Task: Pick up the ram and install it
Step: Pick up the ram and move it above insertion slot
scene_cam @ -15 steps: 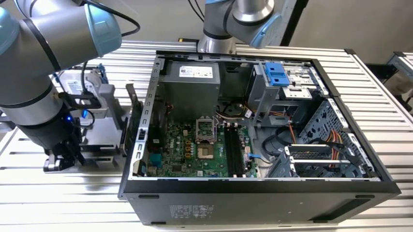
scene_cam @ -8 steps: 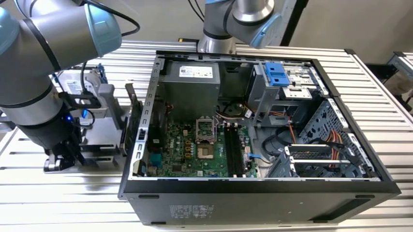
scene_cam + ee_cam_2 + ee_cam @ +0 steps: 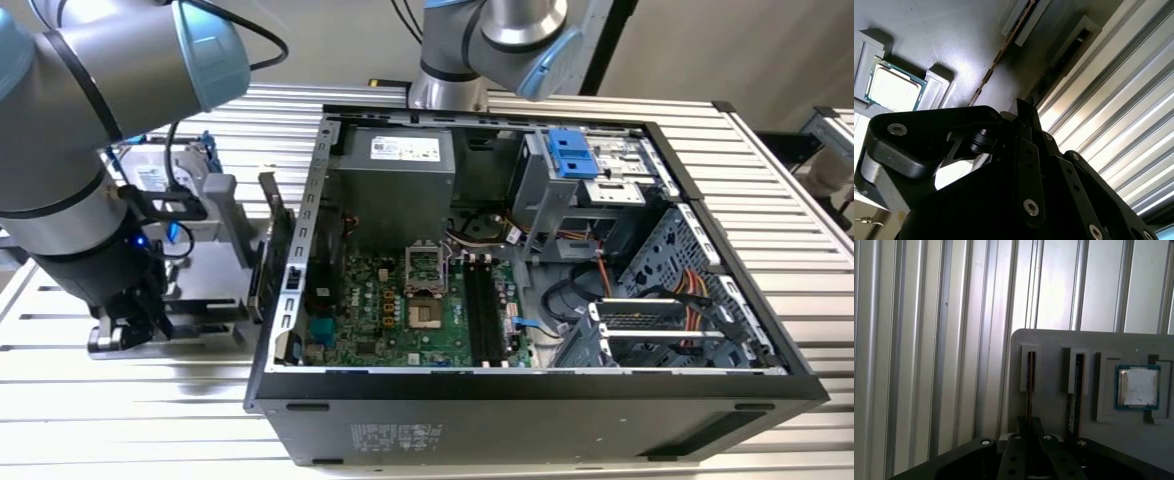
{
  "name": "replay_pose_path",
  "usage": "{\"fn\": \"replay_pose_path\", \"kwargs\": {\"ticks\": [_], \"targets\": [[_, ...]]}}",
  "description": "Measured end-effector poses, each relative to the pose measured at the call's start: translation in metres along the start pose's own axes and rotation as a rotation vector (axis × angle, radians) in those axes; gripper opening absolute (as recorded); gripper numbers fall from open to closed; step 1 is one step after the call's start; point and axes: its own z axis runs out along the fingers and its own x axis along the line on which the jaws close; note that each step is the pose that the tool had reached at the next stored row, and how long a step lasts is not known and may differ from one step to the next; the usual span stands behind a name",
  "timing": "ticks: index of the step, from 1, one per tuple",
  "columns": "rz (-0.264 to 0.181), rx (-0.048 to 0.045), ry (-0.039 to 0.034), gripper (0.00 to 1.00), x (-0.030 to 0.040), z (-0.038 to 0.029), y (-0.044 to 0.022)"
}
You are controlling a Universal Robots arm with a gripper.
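Hanging low over the grey holder (image 3: 207, 285) on the slatted tabletop (image 3: 120, 410), the arm (image 3: 80, 160) holds its fingers (image 3: 134, 322) at the exterior view's left of the open computer case (image 3: 534, 400), well apart from the motherboard (image 3: 400, 300) inside it.

In the first wrist view we see the ram (image 3: 1029, 372) standing on edge in the farther slot (image 3: 1023, 352) of the holder (image 3: 1054, 340), counted from the CPU chip (image 3: 1137, 386). A second stick (image 3: 1077, 385) stands in the nearer slot (image 3: 1070, 360), between ram and chip. The ram's thin edge runs straight to the fingers (image 3: 1025, 429), which lie in line with it, drawn close together. We cannot tell whether they pinch the ram or merely meet above it.

In the second wrist view the CPU chip (image 3: 894, 89) rests in its square recess, with the second stick (image 3: 999, 57) just beside it. The fingers (image 3: 1026, 117) point along the farther slot (image 3: 1076, 40), dark inside, next to the ribs of the tabletop (image 3: 1114, 125).
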Motion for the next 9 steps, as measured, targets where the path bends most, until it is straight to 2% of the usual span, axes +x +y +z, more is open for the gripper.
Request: {"fn": "replay_pose_path", "kwargs": {"ticks": [9], "targets": [[0.0, 0.0, 0.0004, 0.0, 0.0001, -0.0085, 0.0]]}}
